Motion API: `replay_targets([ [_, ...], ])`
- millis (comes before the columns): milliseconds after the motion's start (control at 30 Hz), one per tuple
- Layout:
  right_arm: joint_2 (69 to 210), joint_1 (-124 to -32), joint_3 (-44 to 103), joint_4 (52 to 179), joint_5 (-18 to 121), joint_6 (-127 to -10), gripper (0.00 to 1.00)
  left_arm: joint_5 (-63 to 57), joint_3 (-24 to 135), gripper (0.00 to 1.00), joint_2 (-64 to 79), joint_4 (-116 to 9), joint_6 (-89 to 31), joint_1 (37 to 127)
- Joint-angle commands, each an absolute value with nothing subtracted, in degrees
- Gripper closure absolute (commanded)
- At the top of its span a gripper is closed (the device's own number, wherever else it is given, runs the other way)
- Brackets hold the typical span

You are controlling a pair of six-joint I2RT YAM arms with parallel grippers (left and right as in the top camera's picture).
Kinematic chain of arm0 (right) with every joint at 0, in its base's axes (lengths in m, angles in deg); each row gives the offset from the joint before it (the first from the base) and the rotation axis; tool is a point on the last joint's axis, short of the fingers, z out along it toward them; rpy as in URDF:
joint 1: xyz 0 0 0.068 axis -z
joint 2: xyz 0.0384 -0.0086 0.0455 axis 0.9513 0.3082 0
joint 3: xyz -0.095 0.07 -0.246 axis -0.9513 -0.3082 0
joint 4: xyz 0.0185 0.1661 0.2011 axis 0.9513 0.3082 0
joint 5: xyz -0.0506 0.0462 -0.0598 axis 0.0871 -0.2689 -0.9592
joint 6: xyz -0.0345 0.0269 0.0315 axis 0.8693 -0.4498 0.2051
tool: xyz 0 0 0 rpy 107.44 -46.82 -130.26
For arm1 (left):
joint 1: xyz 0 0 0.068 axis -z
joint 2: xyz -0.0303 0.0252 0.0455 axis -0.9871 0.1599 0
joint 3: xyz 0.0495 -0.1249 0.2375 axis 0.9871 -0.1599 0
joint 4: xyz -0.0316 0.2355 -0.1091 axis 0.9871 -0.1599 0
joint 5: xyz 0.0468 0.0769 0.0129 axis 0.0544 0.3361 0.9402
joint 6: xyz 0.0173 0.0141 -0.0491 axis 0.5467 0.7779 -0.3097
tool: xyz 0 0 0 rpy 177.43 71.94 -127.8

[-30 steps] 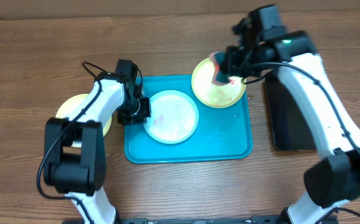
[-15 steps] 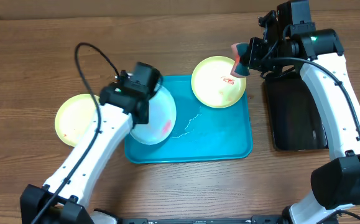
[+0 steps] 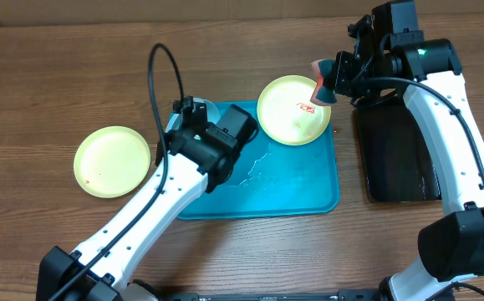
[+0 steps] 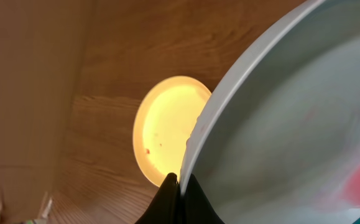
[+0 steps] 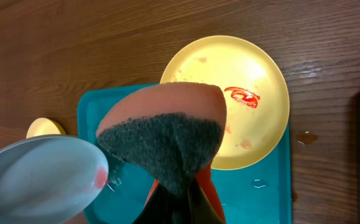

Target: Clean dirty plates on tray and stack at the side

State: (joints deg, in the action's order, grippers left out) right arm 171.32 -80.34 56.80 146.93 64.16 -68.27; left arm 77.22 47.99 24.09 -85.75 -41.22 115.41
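Nearest the arm bases on the worktop (image 3: 41,67) lies the tray (image 3: 300,188), with wet streaks in its middle, and the black tray (image 3: 396,167) sits just to its right. Your left gripper (image 4: 176,186) is clenched on the rim of the light blue plate (image 4: 279,112), holding it raised over the tray's left end. A red smear shows on the plate's face. Off to the left, apart from the tray, one yellow-green plate (image 3: 112,160) lies flat on the wood. Farther back, the second yellow-green plate (image 3: 287,113) rests across the tray's far right corner, marked with red. By that plate's right edge, your right gripper (image 5: 181,198) grasps an orange sponge (image 5: 167,124).
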Motion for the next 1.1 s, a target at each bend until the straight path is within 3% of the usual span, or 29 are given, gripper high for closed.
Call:
replay_targets([
  [0, 169.97, -80.43, 57.41, 146.65, 64.12, -68.02, 0.96, 86.29, 48.21, 0.96, 23.00, -85.68, -44.13, 118.14],
  [400, 169.97, -80.43, 57.41, 146.69, 64.12, -68.02, 0.96, 88.06, 48.21, 0.96, 23.00, -85.11, -45.71, 120.61],
  [600, 169.97, -80.43, 57.41, 147.00, 64.12, -68.02, 0.96, 73.88, 48.21, 0.96, 23.00, -82.89, -45.68, 120.55],
  [900, 169.97, -80.43, 57.41, 147.96, 64.10, -68.00, 0.96, 69.09, 48.21, 0.96, 23.00, -81.55, -45.62, 120.02],
  [1033, 169.97, -80.43, 57.41, 147.92, 64.10, -68.00, 0.96, 56.61, 48.21, 0.96, 23.00, -79.78, -43.08, 116.15],
  [1067, 169.97, -80.43, 57.41, 147.92, 64.12, -67.98, 0.96, 48.11, 48.21, 0.96, 23.00, -78.49, -40.13, 112.35],
])
